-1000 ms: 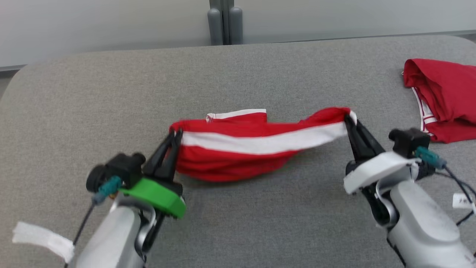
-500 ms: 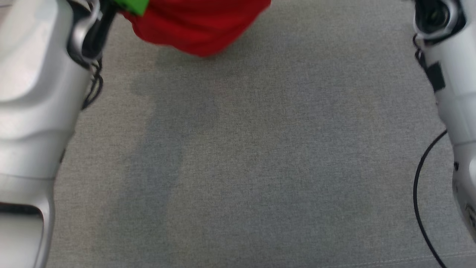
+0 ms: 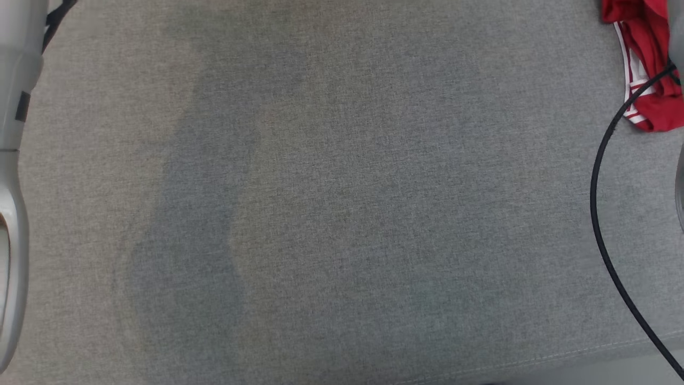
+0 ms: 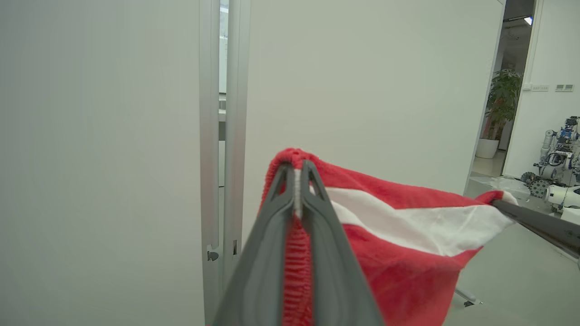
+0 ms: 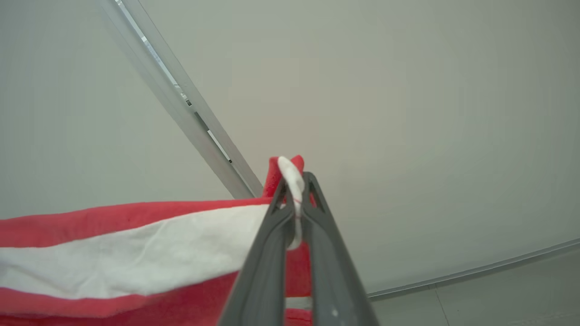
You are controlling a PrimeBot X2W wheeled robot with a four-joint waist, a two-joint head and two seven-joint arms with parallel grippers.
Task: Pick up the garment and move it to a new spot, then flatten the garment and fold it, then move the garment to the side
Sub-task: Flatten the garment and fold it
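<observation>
Both end effectors are shut tight. The left end effector (image 4: 297, 168) pinches one end of the garment (image 4: 408, 235), which is red with a white stripe, and a bit of red cloth pokes up past its tips. The right end effector (image 5: 297, 179) pinches the other end, where a white edge sticks out between its tips. The garment is up in the air, pulled out long between the two, with a pale wall behind it. Its long way follows the white stripe. In the left wrist view it runs from the left end effector toward 3 o'clock. In the right wrist view it runs from the right end effector toward 9 o'clock. Neither arm is nearer, as each has one end. In the head view the grey bench (image 3: 342, 214) spreads out below, and I think that is the new spot. A second garment (image 3: 649, 101), also red, sits at 2 o'clock on the bench, behind a black cable (image 3: 601, 214). To lay the held garment flat, both arms should go down together, level, and land away from that second garment.
</observation>
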